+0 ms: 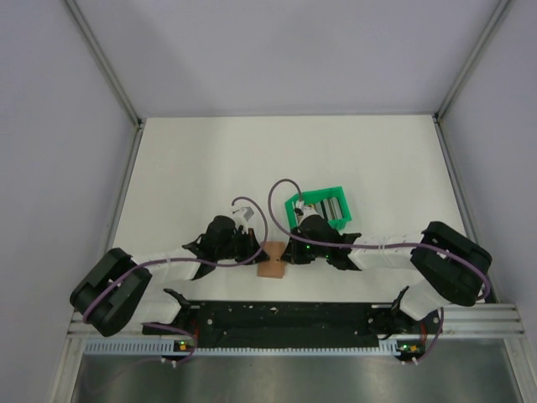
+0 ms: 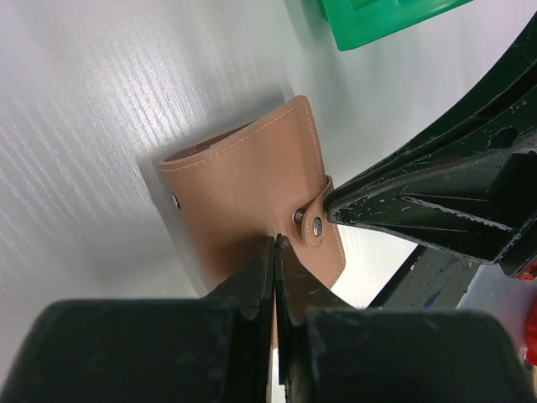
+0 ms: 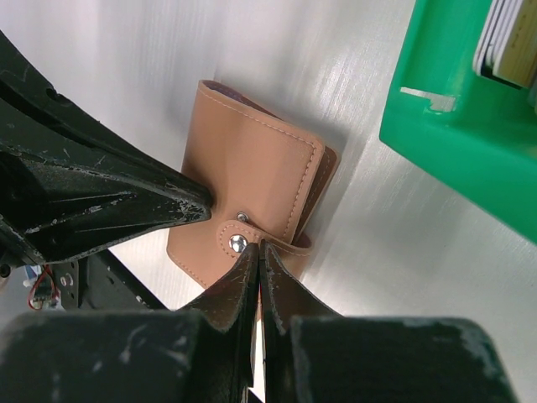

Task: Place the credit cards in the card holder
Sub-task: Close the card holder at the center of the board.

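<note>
Left gripper [image 2: 275,245] and right gripper [image 3: 258,250], both clenched shut, touch the flat tan leather card holder [image 2: 243,193] by the desk's [image 1: 210,168] near edge.

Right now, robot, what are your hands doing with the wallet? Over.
Left gripper and right gripper shut, tips at the card holder. Holder folded closed, on table. Credit cards in the green tray. Nothing in the way.

A lab test cell: plain white walls [image 1: 285,50], aluminium struts [image 1: 101,59] (at 10 and 2 o'clock), white table [image 1: 252,159], cable duct [image 1: 277,344] at 6 o'clock.
</note>
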### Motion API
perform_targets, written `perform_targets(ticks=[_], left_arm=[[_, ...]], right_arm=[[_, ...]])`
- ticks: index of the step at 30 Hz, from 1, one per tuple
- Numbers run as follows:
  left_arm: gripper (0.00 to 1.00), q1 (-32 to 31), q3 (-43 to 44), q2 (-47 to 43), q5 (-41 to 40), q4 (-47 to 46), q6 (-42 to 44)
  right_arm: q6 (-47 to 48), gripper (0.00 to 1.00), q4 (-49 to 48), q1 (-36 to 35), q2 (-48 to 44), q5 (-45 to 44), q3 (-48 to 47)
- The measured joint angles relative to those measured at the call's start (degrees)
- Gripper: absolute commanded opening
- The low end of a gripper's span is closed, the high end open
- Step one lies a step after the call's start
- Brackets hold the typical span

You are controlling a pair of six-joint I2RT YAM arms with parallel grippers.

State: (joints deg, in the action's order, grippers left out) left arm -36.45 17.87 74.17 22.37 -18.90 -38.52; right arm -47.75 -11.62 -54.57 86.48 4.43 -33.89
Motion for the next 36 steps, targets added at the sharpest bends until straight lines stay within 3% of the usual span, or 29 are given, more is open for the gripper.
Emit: perform_targets(ticks=[36], left_arm=[[0.02, 0.0, 0.0, -3.1, 3.0, 3.7, 2.3]], right_arm=[[-1.4, 0.0, 5.7, -2.3, -6.1, -8.1, 0.2]])
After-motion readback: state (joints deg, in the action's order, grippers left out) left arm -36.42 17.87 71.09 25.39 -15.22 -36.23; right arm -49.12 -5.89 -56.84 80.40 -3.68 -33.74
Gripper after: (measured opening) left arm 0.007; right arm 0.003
